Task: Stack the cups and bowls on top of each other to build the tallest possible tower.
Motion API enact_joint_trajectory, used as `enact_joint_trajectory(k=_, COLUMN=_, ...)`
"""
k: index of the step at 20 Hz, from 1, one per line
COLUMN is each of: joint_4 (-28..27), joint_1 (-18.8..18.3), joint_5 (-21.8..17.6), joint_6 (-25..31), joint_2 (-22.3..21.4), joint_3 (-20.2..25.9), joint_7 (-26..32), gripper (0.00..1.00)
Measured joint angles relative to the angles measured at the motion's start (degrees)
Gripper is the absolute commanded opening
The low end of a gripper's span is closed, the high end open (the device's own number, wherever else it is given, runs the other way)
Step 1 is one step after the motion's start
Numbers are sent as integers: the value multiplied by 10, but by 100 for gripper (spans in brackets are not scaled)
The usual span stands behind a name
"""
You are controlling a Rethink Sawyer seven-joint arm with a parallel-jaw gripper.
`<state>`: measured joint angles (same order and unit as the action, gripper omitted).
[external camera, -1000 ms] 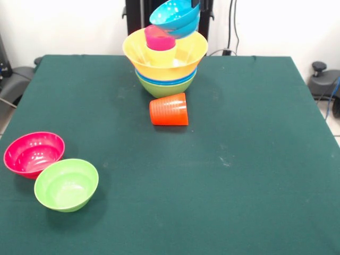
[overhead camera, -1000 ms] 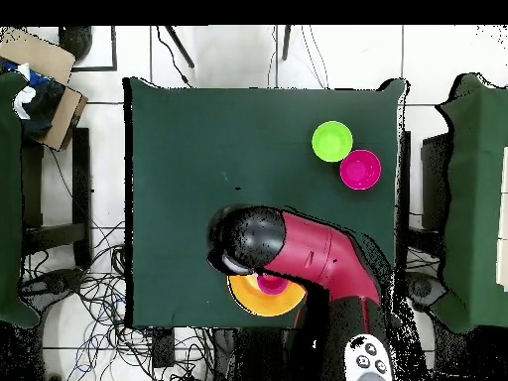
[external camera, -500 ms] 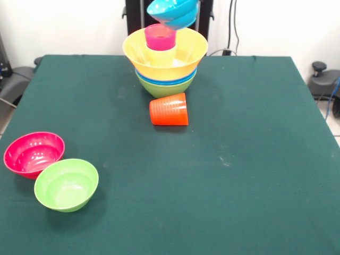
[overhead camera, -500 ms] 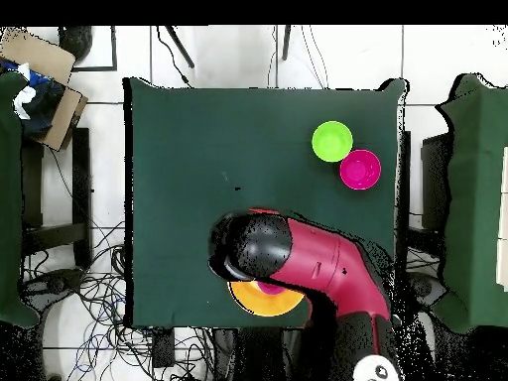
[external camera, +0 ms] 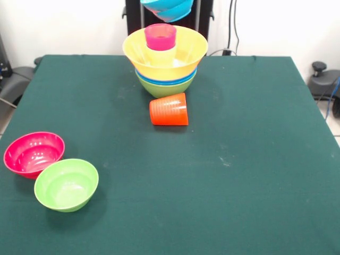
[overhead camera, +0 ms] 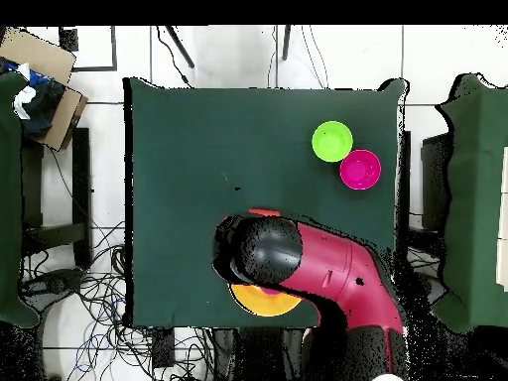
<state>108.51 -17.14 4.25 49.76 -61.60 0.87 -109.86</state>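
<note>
Light-blue bowl (external camera: 167, 7) hanging at top edge above tower (external camera: 165, 58), hand out of sight, grip state unreadable. Centre over pink cup (external camera: 160, 36) in orange-yellow bowl (external camera: 188, 50), lower level, release gently.

Front view looks across the green table (external camera: 212, 186) from its near edge, angled slightly down and close enough that the table fills most of the frame, with the tower (external camera: 165, 61) at the far side. Overhead view looks straight down from high up, taking in the whole table (overhead camera: 198, 149) plus the floor, cables and neighbouring furniture around it. Both views share the tabletop, the small green bowl (external camera: 66, 184) (overhead camera: 331, 141) and the pink-red bowl (external camera: 34, 154) (overhead camera: 359, 170), and the orange-yellow bowl (external camera: 165, 53) (overhead camera: 263, 301), turned half round between them.
</note>
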Motion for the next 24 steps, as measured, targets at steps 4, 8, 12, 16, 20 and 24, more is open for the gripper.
enact_joint_trajectory(k=4, joint_4=3, joint_1=-7, joint_5=0, joint_6=0, joint_2=0, joint_3=5, joint_7=0, gripper=0)
enact_joint_trajectory(k=8, joint_4=7, joint_1=-15, joint_5=0, joint_6=0, joint_2=2, joint_3=10, joint_7=0, gripper=0)
enact_joint_trajectory(k=12, joint_4=16, joint_1=-28, joint_5=0, joint_6=0, joint_2=2, joint_3=16, joint_7=0, gripper=0)
enact_joint_trajectory(k=16, joint_4=33, joint_1=-45, joint_5=-2, joint_6=0, joint_2=2, joint_3=23, joint_7=0, gripper=0)
enact_joint_trajectory(k=20, joint_4=47, joint_1=-57, joint_5=-16, joint_6=0, joint_2=1, joint_3=29, joint_7=0, gripper=0)
enact_joint_trajectory(k=24, joint_4=56, joint_1=-65, joint_5=-28, joint_6=0, joint_2=1, joint_3=34, joint_7=0, gripper=0)
